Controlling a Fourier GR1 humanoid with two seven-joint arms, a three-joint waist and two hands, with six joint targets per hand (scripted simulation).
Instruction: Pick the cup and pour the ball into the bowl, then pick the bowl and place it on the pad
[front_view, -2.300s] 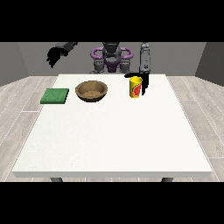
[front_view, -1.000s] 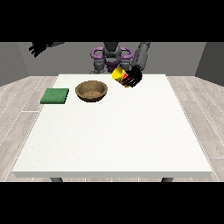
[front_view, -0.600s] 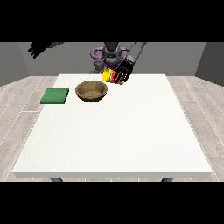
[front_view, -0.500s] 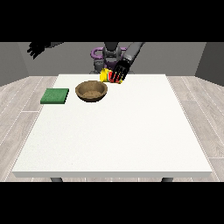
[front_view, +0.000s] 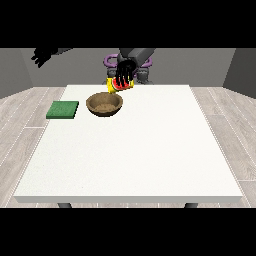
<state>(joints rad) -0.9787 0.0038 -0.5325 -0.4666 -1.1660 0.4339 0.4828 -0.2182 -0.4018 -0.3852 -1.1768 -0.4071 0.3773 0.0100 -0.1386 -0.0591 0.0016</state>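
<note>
Hand at the view's left (front_view: 44, 55) is raised off the table's far-left corner, fingers relaxed and apart, holding nothing. Green pad (front_view: 63, 109) lies bare near the left edge of the white table (front_view: 130, 160). Just to its right, the wooden bowl (front_view: 104, 104) sits on the table, not yet moved; no ball visible inside. Hand at the view's right (front_view: 125, 73) has fingers wrapped round the yellow-and-red cup (front_view: 119, 85), tipped above the bowl's far rim. Ball not discernible. Judgement: pour under way; bowl transfer to pad remains.
</note>
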